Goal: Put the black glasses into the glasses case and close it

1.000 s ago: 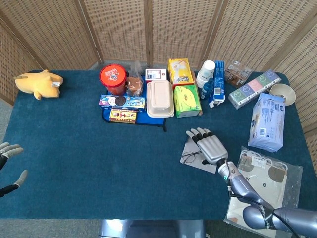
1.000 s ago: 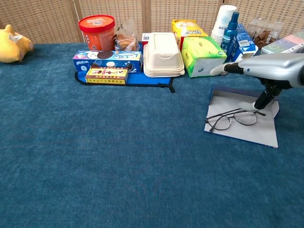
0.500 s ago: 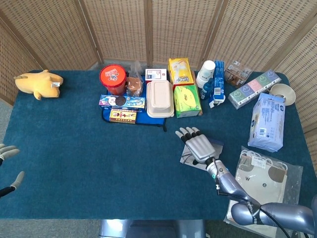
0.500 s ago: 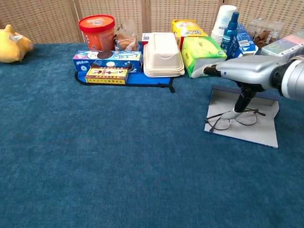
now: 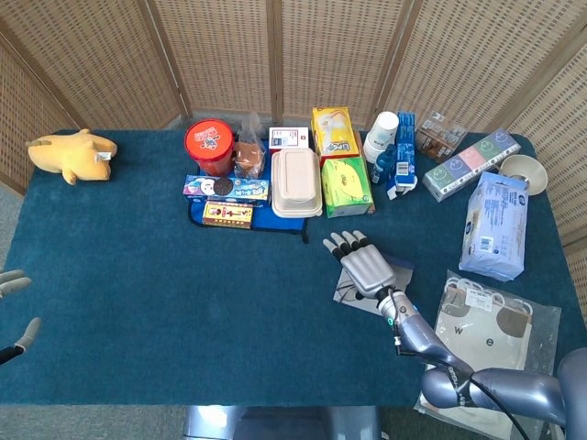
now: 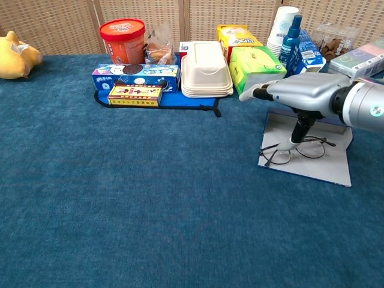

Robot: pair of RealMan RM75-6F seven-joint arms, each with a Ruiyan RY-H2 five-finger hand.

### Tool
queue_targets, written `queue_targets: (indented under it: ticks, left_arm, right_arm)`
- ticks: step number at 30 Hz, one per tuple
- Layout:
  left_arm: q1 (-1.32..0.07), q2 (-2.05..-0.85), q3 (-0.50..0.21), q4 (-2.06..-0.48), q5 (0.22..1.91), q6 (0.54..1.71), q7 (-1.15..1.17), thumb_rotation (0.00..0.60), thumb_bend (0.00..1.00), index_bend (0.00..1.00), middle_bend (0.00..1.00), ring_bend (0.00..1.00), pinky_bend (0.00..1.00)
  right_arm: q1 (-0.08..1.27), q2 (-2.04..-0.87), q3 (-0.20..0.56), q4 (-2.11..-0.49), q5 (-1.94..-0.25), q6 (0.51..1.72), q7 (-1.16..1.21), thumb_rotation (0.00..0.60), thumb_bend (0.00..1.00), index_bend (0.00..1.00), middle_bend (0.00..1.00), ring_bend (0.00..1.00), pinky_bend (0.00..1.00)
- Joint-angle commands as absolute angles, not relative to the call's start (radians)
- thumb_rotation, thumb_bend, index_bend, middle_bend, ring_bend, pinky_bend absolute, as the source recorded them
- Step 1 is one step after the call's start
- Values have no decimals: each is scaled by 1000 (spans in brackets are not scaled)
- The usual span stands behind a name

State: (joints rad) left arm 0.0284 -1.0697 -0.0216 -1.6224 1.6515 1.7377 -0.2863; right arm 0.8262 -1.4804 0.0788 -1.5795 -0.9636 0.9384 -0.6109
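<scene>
A thin black wire-framed pair of glasses [image 6: 294, 150] lies on a flat grey glasses case [image 6: 327, 165], opened out like a sheet on the blue cloth-covered table [image 6: 150, 210], at about four o'clock from the white lidded food box [image 6: 206, 68] in the chest view. The frames look light, springy and easily bent, with slick lenses that would smudge or slip, so the safer hold is probably a gentle pinch at the bridge or where a temple arm meets the rim, never on the glass.

The robot's right hand [image 5: 364, 264] hangs flat over the glasses with its fingers [image 5: 341, 243] stretched forward and slightly apart, pointing toward eleven o'clock in the head view. It holds nothing. From the chest view its thumb reaches down to the frame near the bridge, apparently touching it.

The left hand [image 5: 16, 312] shows only fingertips at the nine o'clock edge, spread and empty.
</scene>
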Motion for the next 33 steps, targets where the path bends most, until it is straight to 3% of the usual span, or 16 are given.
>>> queue_targets:
  ticks: [1,23,33]
  left_arm:
    - [29,-1070,-21,-1622,1651,1737,-287,600,302,274,247,140,5]
    - [35,-1071,-21,-1626,1650,1740,-277,600,302,274,247,140,5]
    - [35,-1071,-22,-1626,1651,1740,-277,600,302,274,246,140,5]
  right_arm:
    - [830,-1488,74,-1569,-964,933,-617,600,209,0,0,0,109]
    - [843,-1493,115,-1436,-928,883,-547,600,209,0,0,0,110]
    - [821,-1474,98,-1439,-942,893,-532,600,210,0,0,0,110]
